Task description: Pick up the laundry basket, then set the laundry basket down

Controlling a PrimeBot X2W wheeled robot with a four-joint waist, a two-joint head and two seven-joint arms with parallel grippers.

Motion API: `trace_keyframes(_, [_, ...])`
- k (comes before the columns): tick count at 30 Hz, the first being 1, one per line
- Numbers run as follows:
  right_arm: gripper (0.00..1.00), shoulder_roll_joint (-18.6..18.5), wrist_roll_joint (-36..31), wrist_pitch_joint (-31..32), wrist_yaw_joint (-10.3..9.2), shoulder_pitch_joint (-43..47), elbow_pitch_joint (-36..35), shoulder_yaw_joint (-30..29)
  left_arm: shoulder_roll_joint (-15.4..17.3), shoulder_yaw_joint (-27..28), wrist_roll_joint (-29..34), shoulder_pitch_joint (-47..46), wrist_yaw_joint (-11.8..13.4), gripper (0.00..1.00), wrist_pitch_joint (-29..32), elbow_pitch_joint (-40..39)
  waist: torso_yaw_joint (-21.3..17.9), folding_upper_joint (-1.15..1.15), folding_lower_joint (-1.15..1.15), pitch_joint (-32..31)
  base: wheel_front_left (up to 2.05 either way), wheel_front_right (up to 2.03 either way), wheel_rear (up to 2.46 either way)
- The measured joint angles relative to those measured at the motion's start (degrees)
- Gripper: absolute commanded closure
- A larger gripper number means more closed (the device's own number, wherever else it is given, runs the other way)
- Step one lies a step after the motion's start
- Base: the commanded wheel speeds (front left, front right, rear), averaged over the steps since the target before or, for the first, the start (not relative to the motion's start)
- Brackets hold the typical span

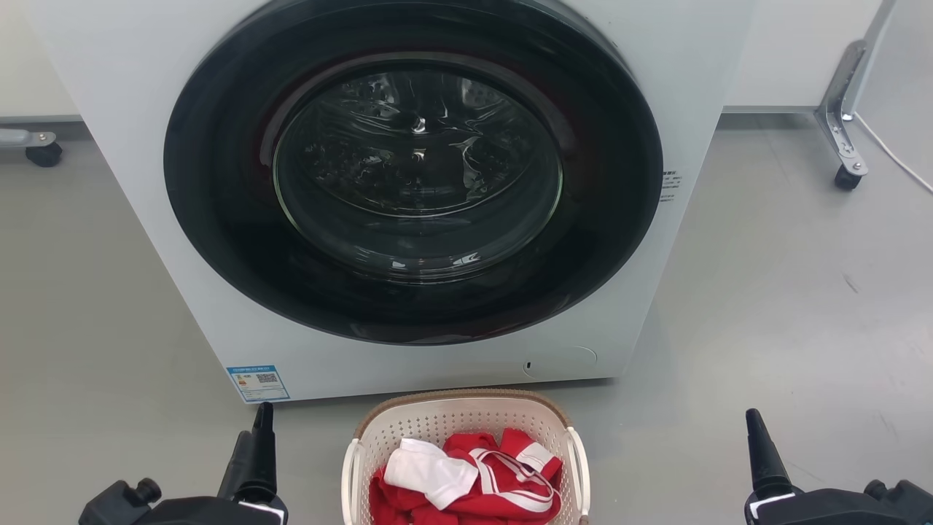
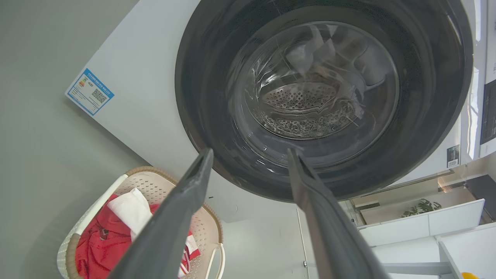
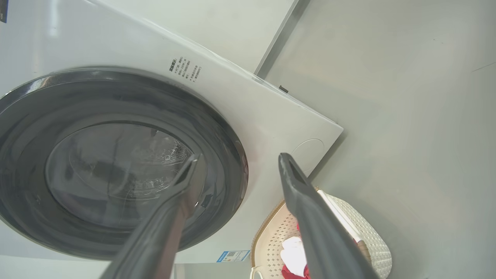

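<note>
The laundry basket (image 1: 466, 417) stands on the grey floor right in front of the washing machine, at the bottom centre of the head view. It is cream-white and perforated, with a brown woven-look rim and white side handles. Red and white clothes (image 1: 503, 474) lie inside it. My left gripper (image 1: 262, 414) hovers left of the basket and my right gripper (image 1: 752, 419) farther off to its right, neither touching it. The left wrist view shows my left gripper (image 2: 250, 152) open and empty, with the basket (image 2: 149, 185) at lower left. In the right wrist view my right gripper (image 3: 239, 156) is open too, the basket (image 3: 372, 232) at lower right.
A white front-loading washing machine (image 1: 131, 219) with its round dark glass door (image 1: 415, 175) shut rises just behind the basket. A metal leg on a caster (image 1: 845, 175) stands at the far right, another caster (image 1: 44, 153) at the far left. Grey floor lies on both sides.
</note>
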Motion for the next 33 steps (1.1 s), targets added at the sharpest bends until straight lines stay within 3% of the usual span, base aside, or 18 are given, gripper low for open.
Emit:
trace_keyframes(14, [0.00, -1.5, -18.1, -3.4, -2.42, 0.0, -1.9, 5.2, 1.7, -4.5, 21.4, 1.2, 2.5, 0.00, -3.5, -2.7, 0.0, 0.00, 0.00, 0.3, 0.00, 0.00, 0.00])
trace_keyframes(33, [0.00, -2.1, -35.0, -7.1, -4.95, 0.0, -5.0, 8.7, 1.8, -7.3, 40.1, 2.4, 5.1, 0.00, -7.1, -6.0, -0.1, 0.00, 0.00, 0.7, 0.00, 0.00, 0.00])
